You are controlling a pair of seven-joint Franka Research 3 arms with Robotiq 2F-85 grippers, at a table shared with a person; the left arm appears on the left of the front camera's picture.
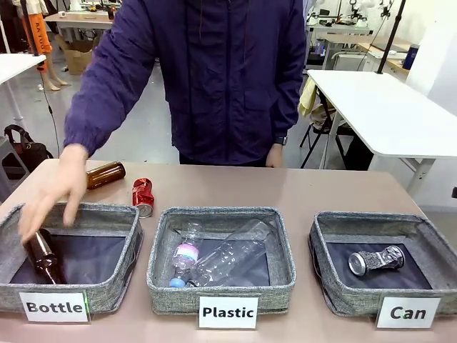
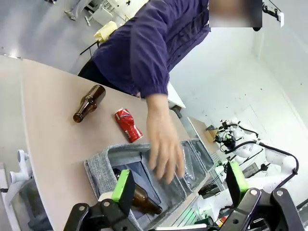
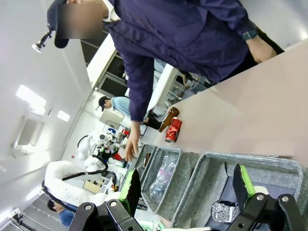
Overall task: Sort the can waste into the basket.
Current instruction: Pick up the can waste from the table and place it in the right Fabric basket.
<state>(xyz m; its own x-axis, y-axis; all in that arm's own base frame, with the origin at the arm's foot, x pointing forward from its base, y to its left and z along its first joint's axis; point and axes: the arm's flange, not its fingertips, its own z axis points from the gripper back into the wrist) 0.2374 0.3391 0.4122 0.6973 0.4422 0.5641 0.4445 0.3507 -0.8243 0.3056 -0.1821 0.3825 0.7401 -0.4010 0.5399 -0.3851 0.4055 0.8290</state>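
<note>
A crushed silver can (image 1: 376,260) lies on the dark bottom of the grey "Can" basket (image 1: 368,219) at the right. A crushed red can (image 1: 143,196) lies on the table just behind the "Bottle" basket (image 1: 107,209). In the left wrist view my left gripper (image 2: 180,185) is open and holds nothing, hanging above that basket, with the red can (image 2: 128,125) farther off. In the right wrist view my right gripper (image 3: 186,185) is open above the Can basket (image 3: 250,161), the silver can (image 3: 225,211) under it.
The person's hand (image 1: 50,196) hovers over the Bottle basket, where a brown bottle (image 1: 41,254) lies. Another brown bottle (image 1: 106,174) lies on the table beside the red can. The middle "Plastic" basket (image 1: 221,212) holds clear bottles.
</note>
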